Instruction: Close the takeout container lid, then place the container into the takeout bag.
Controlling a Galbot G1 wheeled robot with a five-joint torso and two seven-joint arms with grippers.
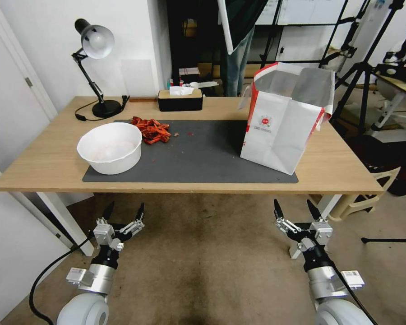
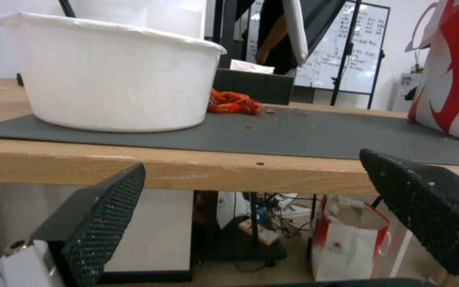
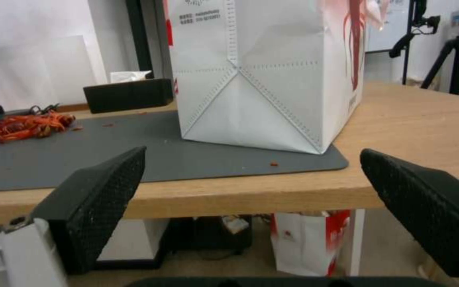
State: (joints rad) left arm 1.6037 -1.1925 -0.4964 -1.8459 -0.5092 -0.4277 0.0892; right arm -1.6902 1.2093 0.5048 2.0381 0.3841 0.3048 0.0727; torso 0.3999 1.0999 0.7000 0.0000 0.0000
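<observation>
Mat (image 1: pixel 203 153) open between bowl (image 1: pixel 110 146) and bag (image 1: pixel 284 122).

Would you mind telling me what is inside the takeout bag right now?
The takeout bag stands open at the top; its silvery lining shows near the mouth. Its walls hide the lower interior, so any contents cannot be confirmed.

Brightness: even, bright indoor light in all three views.
Shadows: soft and short; the bag (image 1: pixel 286 122) darkens the mat (image 1: pixel 203 153) at its 9 o'clock side, and the bowl (image 1: pixel 110 146) throws a faint one beneath itself.
Floor: a dark patch under the surface (image 1: pixel 45 158), around 6 o'clock in the head view.
Distortion: head view bends outward at the edges; the surface's front edge bows.
Focus: wrist views look soft, with the near gripper fingers (image 2: pixel 102 215) and far background hazy.
Glare: whiteboard (image 2: pixel 336 56) washed pale.
</observation>
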